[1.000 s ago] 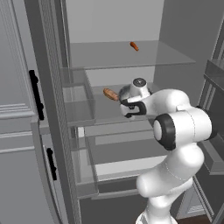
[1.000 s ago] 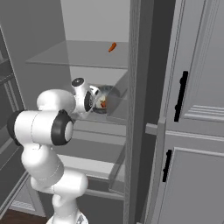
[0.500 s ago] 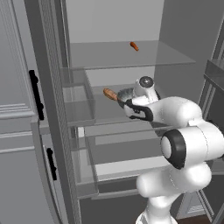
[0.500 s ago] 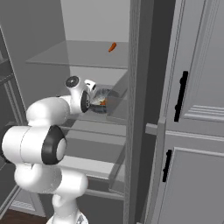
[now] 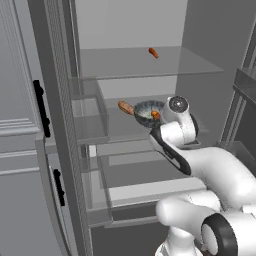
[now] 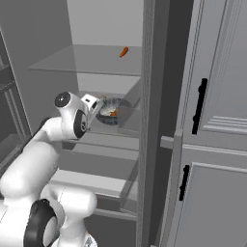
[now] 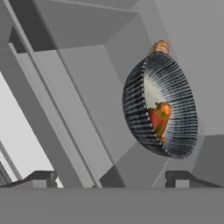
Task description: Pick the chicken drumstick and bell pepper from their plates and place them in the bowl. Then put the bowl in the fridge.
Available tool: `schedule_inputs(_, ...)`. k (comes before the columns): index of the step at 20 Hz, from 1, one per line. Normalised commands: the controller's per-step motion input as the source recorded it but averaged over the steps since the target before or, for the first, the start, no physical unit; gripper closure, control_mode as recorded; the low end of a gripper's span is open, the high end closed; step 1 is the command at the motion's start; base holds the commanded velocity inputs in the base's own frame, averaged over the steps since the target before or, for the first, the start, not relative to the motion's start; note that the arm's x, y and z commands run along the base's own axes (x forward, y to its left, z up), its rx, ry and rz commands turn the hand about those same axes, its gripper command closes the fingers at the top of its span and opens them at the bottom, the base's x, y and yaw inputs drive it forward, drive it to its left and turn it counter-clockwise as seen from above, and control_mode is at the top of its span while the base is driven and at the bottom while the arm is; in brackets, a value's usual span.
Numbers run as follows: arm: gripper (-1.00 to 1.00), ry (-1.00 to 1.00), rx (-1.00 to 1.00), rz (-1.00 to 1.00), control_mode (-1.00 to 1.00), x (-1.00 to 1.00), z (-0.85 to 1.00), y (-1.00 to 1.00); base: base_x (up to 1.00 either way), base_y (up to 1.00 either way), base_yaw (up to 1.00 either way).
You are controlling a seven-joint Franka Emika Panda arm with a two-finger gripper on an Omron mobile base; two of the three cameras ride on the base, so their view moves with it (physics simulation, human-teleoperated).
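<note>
The bowl is seen resting on a glass shelf inside the open fridge, with the gripper just short of it.

The fridge [image 5: 65, 130] stands open, its clear shelves exposed. The bowl [image 5: 146, 113] sits on the middle shelf; in the hand view it is seen apart from the fingertips. The gripper [image 7: 109, 177] is held spread wide, with nothing between the jaws. The bell pepper [image 7: 158, 119] lies inside the bowl. An orange-brown item [image 5: 125, 107] lies just beside the bowl's rim, and a small orange item [image 5: 153, 52] rests on the shelf above.
</note>
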Motion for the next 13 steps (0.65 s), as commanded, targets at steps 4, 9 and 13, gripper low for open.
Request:
schedule_inputs(4,-1.0,0.0,0.03,-0.13,-1.0,-1.0,0.27,-0.05,0.0,0.0,0.0)
schedule_inputs(9,-1.0,0.0,0.04,-0.17,-1.0,-1.0,0.16,-0.01,0.0,0.0,0.0)
schedule_inputs(13,-1.0,-0.05,0.04,-0.22,-1.0,-1.0,0.05,-0.03,0.0,0.0,0.0)
